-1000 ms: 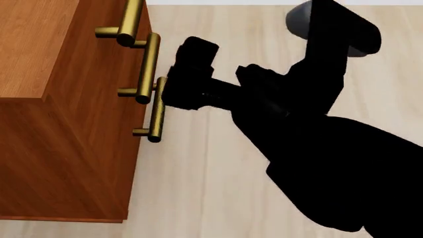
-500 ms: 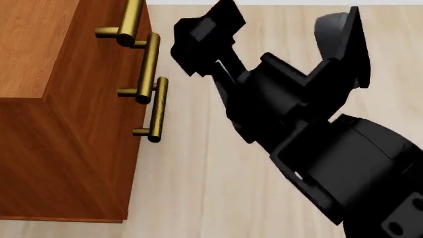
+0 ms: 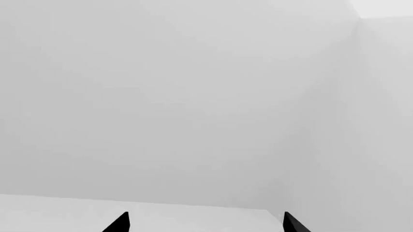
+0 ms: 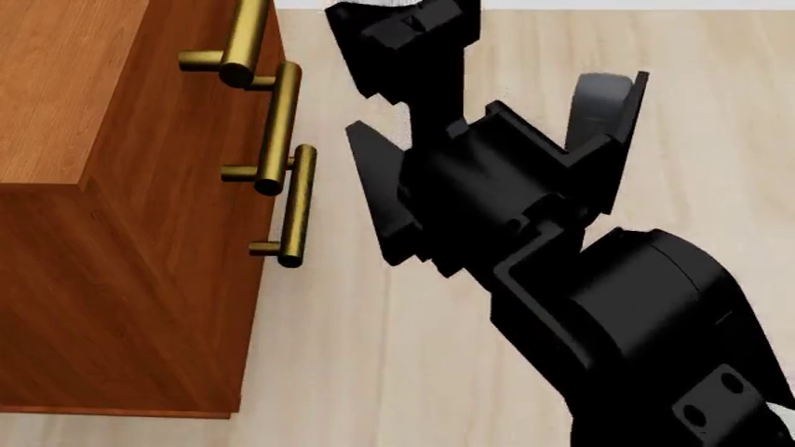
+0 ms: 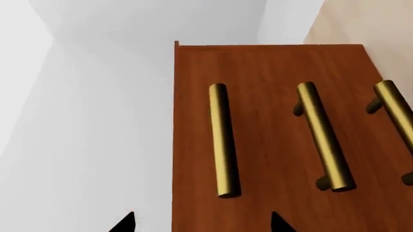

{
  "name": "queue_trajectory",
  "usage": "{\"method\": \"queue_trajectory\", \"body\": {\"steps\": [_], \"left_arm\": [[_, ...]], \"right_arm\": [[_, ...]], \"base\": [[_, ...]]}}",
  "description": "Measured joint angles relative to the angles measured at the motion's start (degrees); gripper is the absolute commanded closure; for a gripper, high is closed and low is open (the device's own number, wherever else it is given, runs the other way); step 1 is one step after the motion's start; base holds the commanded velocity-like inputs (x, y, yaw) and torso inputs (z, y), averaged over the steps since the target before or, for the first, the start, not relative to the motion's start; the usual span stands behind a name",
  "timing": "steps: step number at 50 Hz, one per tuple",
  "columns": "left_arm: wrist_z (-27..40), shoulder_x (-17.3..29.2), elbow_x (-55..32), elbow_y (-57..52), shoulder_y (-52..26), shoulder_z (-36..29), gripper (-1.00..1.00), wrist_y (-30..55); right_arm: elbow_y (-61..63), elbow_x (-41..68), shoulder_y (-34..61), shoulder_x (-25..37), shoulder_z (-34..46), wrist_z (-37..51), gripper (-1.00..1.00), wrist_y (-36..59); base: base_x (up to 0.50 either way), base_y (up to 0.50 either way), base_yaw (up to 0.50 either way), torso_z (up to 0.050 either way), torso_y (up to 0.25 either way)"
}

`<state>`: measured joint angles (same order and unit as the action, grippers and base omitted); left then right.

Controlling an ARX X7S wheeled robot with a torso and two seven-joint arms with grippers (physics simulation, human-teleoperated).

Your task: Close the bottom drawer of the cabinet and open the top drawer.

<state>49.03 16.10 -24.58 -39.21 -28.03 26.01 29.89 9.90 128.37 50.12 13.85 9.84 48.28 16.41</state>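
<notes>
Cabinet (image 4: pixel 186 279) at the left of the head view, on a pale plank floor (image 4: pixel 348 372), reddish-brown front turned toward the black right arm (image 4: pixel 497 205). Shows three brass bar handles stacked down that front, with no drawer visibly standing out from the others. In the right wrist view, top drawer (image 5: pixel 193 145) lies next to the cabinet's upper edge, its handle (image 5: pixel 221 140) closest to the camera's centre line; bottom drawer (image 5: pixel 380 159) sits at the far side, near the floor, its handle (image 5: pixel 395 113) partly cut off. Right gripper (image 5: pixel 201 224) spread wide, holding nothing, pointed at the cabinet front and apart from it. Left gripper (image 3: pixel 206 224) likewise spread and empty, facing only a blank white wall (image 3: pixel 193 96).
</notes>
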Motion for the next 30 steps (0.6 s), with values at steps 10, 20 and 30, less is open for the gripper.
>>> {"method": "queue_trajectory", "body": {"steps": [10, 20, 30], "left_arm": [[0.15, 0.11, -0.09, -0.02, 0.05, -0.1, -1.0, -0.13], [0.33, 0.18, -0.21, -0.05, 0.13, -0.17, -1.0, -0.21], [0.45, 0.26, -0.5, -0.07, 0.18, -0.09, -1.0, -0.32]], "right_arm": [[-4.88, 1.11, 1.58, -0.73, 2.44, -1.68, -1.0, 2.12], [-9.99, 1.41, 4.22, -1.43, 5.01, -3.66, -1.0, 4.45], [-15.75, 1.1, 7.8, -2.48, 7.21, -5.76, -1.0, 6.04]], "base": [[0.0, 0.0, 0.0, 0.0, 0.0], [0.0, 0.0, 0.0, 0.0, 0.0], [0.0, 0.0, 0.0, 0.0, 0.0]]}}
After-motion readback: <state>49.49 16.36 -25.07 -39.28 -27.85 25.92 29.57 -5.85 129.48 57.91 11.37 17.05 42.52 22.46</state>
